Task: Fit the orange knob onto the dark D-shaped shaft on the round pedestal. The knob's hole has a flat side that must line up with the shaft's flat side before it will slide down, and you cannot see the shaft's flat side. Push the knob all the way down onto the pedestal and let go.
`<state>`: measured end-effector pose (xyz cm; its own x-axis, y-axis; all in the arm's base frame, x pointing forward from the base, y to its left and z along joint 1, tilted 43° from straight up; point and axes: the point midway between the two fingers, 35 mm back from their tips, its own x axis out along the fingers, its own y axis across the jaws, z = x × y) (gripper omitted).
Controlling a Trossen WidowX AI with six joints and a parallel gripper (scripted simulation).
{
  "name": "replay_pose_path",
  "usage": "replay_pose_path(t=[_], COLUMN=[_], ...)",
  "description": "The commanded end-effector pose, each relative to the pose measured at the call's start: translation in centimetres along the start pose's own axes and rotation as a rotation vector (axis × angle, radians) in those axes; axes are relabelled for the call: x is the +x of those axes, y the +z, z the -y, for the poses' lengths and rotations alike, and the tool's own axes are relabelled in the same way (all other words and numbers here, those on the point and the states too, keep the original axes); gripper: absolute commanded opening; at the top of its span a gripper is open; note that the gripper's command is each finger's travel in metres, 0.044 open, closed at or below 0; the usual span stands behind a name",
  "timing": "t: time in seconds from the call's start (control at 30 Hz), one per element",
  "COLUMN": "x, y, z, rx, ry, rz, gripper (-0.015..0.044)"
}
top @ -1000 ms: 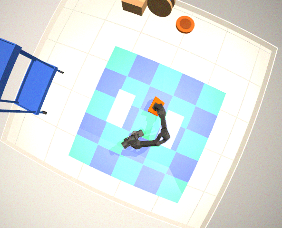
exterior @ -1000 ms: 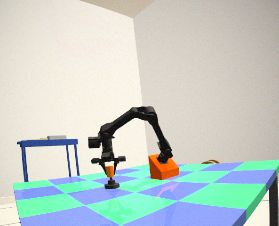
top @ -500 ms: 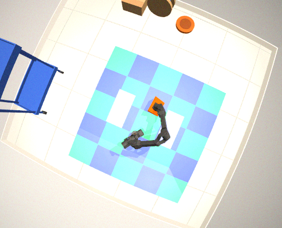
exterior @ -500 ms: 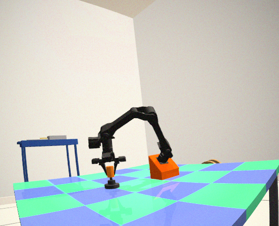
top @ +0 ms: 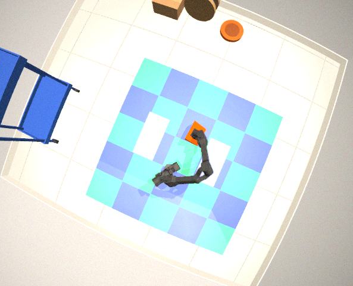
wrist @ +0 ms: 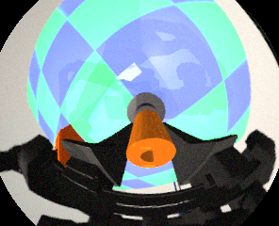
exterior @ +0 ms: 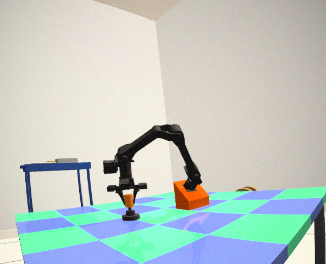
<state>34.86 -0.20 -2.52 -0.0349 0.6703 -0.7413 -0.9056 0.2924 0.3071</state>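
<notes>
The orange knob (exterior: pixel 128 200) (wrist: pixel 154 134) is a tall, roughly upright cylinder. My gripper (exterior: pixel 129 203) (wrist: pixel 147 124) points down and is shut on the knob, with one finger on each side. The knob's lower end is at the top of the dark shaft (exterior: pixel 130 209). A short length of shaft shows below it, so the knob is above the round dark pedestal (exterior: pixel 131 217) (wrist: pixel 146 99), not touching it. The knob's top face, with a dark opening, faces the wrist camera. The shaft's flat side is hidden. In the view from above, the arm covers knob and pedestal.
The arm's base is on an orange wedge-shaped block (top: pixel 191 133) (exterior: pixel 189 198) (wrist: pixel 67 145) on the green and blue checkered table (top: pixel 211 112) (exterior: pixel 157 241). A blue side table (top: pixel 47 107) (exterior: pixel 57 166) and a round orange object (top: pixel 231 30) are away from it.
</notes>
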Motion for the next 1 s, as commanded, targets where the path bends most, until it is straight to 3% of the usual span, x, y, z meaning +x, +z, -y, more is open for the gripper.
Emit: replay_pose_path(t=[0.0, 0.37, 0.97], x=[-0.28, -0.47, -0.03], y=[-0.15, 0.05, -0.04], z=[-0.03, 0.14, 0.01], rx=[-0.003, -0.212, -0.212], ry=[-0.002, -0.002, -0.002], rz=[0.001, 0.0, 0.001], gripper=[0.0, 0.0, 0.0])
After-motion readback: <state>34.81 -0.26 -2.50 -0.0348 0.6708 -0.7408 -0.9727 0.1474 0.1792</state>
